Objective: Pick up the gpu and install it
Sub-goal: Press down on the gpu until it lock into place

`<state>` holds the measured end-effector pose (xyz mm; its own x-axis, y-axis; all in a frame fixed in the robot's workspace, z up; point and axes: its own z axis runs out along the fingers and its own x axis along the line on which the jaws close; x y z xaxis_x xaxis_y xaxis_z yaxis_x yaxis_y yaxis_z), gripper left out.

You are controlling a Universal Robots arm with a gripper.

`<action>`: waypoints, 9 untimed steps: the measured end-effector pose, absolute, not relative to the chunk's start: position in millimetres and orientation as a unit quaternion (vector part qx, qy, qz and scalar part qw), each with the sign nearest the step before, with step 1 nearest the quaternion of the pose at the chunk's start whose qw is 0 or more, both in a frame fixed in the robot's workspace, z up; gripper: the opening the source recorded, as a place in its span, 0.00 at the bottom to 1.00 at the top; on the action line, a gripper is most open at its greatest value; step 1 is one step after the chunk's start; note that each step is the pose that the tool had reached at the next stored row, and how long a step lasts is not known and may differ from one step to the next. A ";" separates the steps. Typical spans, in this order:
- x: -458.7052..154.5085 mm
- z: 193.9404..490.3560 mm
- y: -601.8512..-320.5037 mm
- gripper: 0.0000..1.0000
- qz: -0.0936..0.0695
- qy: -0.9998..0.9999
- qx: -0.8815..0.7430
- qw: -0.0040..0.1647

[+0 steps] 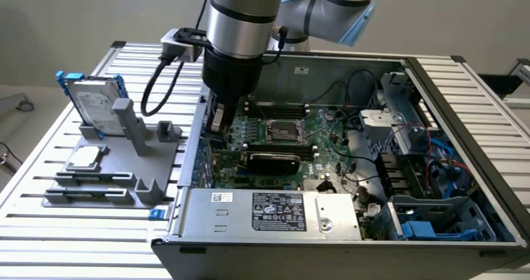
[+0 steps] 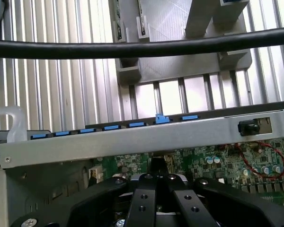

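Note:
The gpu [image 1: 273,162] shows its black rounded shroud inside the open computer case [image 1: 248,208], standing on the green motherboard [image 1: 319,140] just below the long memory slots. My gripper [image 1: 218,123] hangs inside the case close to its wall on the exterior view's left, a short way from the gpu and apart from it. In the wrist view the black fingers [image 2: 144,196] press together over the motherboard [image 2: 217,163], with nothing seen between them. The gripper [image 2: 156,182] is shut.
A grey fixture [image 1: 108,168] outside the case on the exterior view's left holds a silver hard drive with blue rails [image 1: 94,100] and a small silver processor chip. The case wall [image 2: 132,139] with blue clips [image 2: 111,126] runs beside the gripper. A black cable [image 2: 132,47] crosses the wrist view.

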<state>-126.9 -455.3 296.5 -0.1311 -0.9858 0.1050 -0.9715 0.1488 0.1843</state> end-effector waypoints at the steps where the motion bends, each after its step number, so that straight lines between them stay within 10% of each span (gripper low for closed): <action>1: -126.8 296.4 -455.4 0.11 -0.036 -0.754 0.648 0.100; 9: -126.8 296.3 -455.4 0.11 -0.040 -0.780 0.617 0.099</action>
<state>-126.8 -455.4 296.3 -0.2186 -0.9702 0.1048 -0.9544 0.2349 0.1842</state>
